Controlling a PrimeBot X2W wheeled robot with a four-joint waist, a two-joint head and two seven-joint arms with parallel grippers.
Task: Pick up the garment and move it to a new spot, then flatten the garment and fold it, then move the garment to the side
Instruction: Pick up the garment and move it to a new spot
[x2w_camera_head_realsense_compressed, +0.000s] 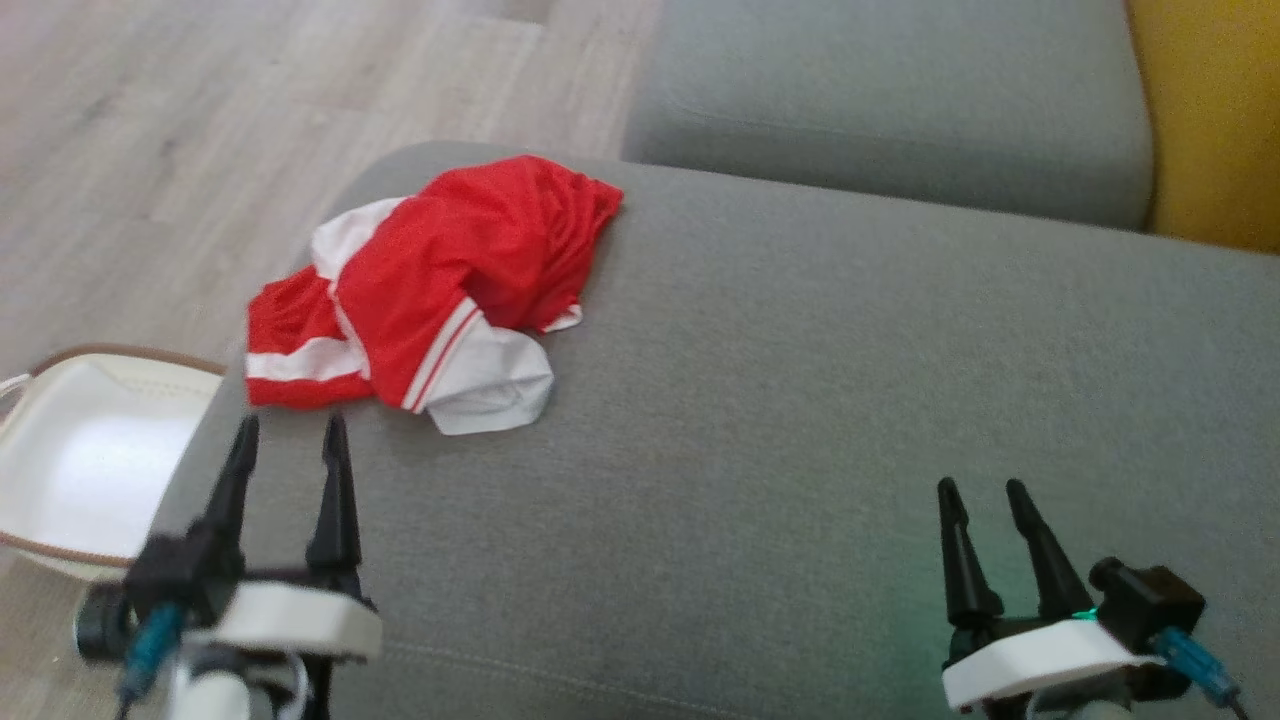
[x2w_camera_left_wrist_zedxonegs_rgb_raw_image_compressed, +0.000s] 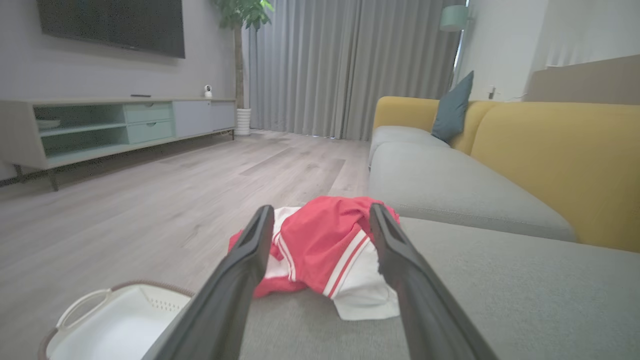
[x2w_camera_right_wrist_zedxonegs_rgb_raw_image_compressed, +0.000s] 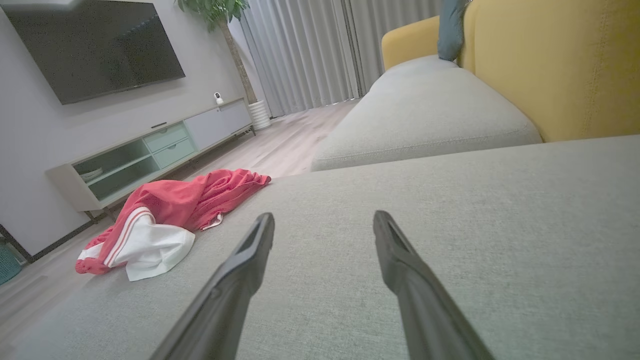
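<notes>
Crumpled red-and-white garment (x2w_camera_head_realsense_compressed: 430, 290) heaps on coarse grey cushion (x2w_camera_head_realsense_compressed: 800, 400); left tool (x2w_camera_head_realsense_compressed: 290, 430) and right tool (x2w_camera_head_realsense_compressed: 980, 490) spread apart.

A white basket (x2w_camera_head_realsense_compressed: 90, 460) stands on the wooden floor (x2w_camera_head_realsense_compressed: 200, 150), near left of the grey sofa seat (x2w_camera_head_realsense_compressed: 800, 400). Far off, a television (x2w_camera_left_wrist_zedxonegs_rgb_raw_image_compressed: 110, 25) hangs above a low cabinet (x2w_camera_left_wrist_zedxonegs_rgb_raw_image_compressed: 100, 125), beside grey curtains (x2w_camera_left_wrist_zedxonegs_rgb_raw_image_compressed: 350, 65).

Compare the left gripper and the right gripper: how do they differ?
The left gripper points at the garment, just short of it; the right gripper is far from it, over bare cushion. The left gripper is near the white basket; the right gripper is not. Both are open and empty.
</notes>
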